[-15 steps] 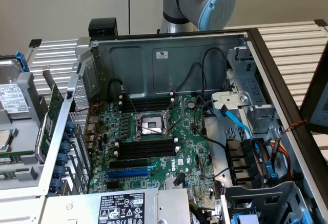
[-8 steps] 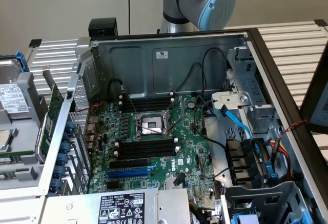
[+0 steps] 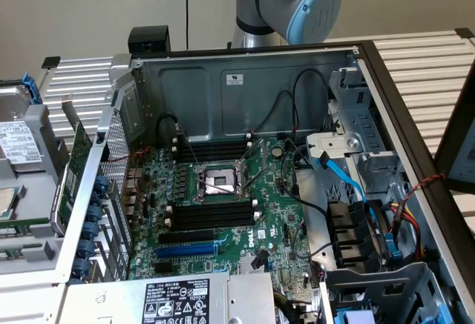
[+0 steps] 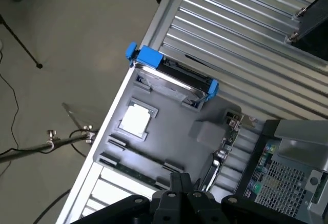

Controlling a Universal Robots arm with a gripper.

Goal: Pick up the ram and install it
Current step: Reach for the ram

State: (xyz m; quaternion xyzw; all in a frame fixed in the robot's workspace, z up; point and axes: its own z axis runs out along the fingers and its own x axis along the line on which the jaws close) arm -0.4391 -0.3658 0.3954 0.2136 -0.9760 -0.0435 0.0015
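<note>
The ram (image 4: 132, 169) is a long thin green stick lying flat along one edge of a grey tray (image 4: 169, 142) beside the computer case. In the exterior view it is the green strip (image 3: 28, 229) at the far left. My gripper (image 4: 180, 182) hangs above the tray, still high above the stick, with its dark fingers shut and nothing between them. The open case holds the motherboard (image 3: 223, 213), whose black memory slots (image 3: 211, 214) on either side of the processor socket (image 3: 217, 182) stand empty.
On the tray lie a drive in a blue caddy (image 4: 174, 75) and a square chip (image 4: 136, 119). A green expansion card (image 3: 74, 164) with a mesh bracket stands between tray and case. Cables (image 3: 349, 183) crowd the case's right side. The arm's joint (image 3: 312, 1) rises behind the case.
</note>
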